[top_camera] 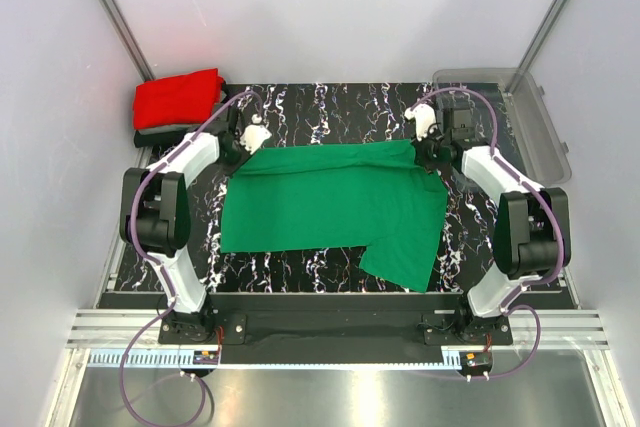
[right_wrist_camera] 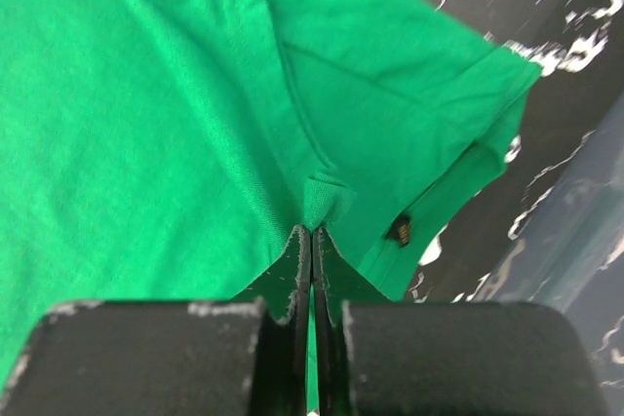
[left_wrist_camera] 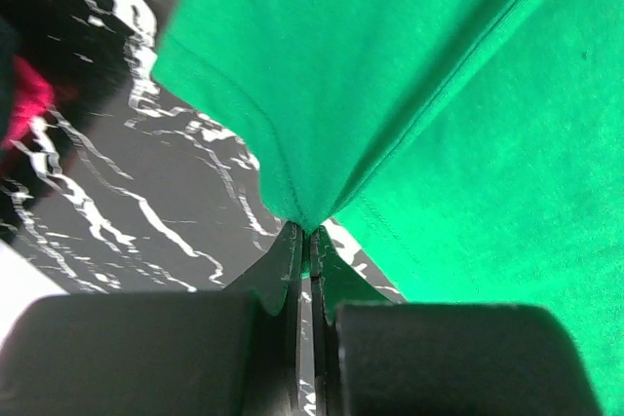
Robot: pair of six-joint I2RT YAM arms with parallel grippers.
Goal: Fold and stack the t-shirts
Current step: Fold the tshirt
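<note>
Black marbled table (top_camera: 330, 107), clear plastic bin (top_camera: 545, 137)

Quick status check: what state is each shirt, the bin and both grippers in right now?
green t-shirt: spread out, unfolded, far edge pinched near both ends.
red t-shirt: folded, stacked on a dark shirt.
clear bin: open-topped.
left gripper: shut on green t-shirt.
right gripper: shut on green t-shirt.
</note>
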